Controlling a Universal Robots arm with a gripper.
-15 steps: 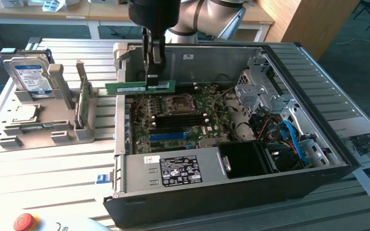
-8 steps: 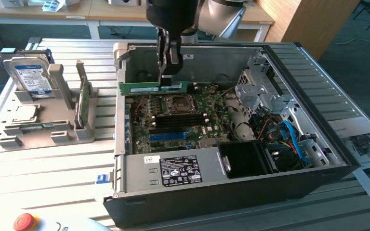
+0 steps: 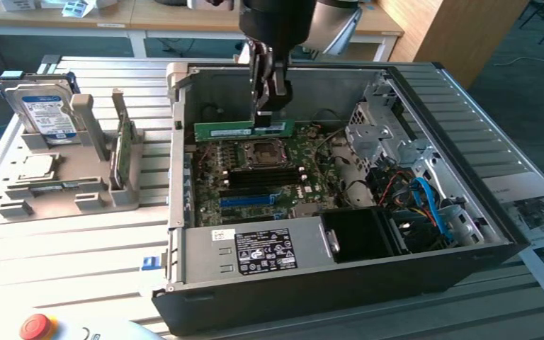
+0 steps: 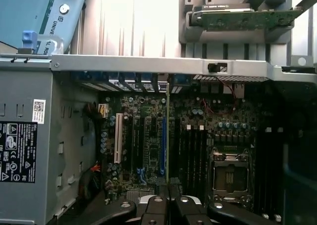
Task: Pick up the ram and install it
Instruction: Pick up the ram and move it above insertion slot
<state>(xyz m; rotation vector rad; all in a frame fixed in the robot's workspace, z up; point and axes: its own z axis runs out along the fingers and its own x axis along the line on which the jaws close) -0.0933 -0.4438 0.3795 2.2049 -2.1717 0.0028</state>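
One ram [image 3: 244, 129] hangs on edge above the motherboard [image 3: 302, 150], near the far wall of the open computer case [image 3: 348, 283], pinched by the jaws toward its end on the exterior view's right. Held off-centre, it could well tilt, miss the black memory slots [image 4: 192, 155], and scrape neighbouring parts.

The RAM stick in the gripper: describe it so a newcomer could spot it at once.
Find the open computer case. Above its motherboard the gripper clamps the RAM stick: a long, thin green board held level in the air, unlike the upright board in the grey rack.
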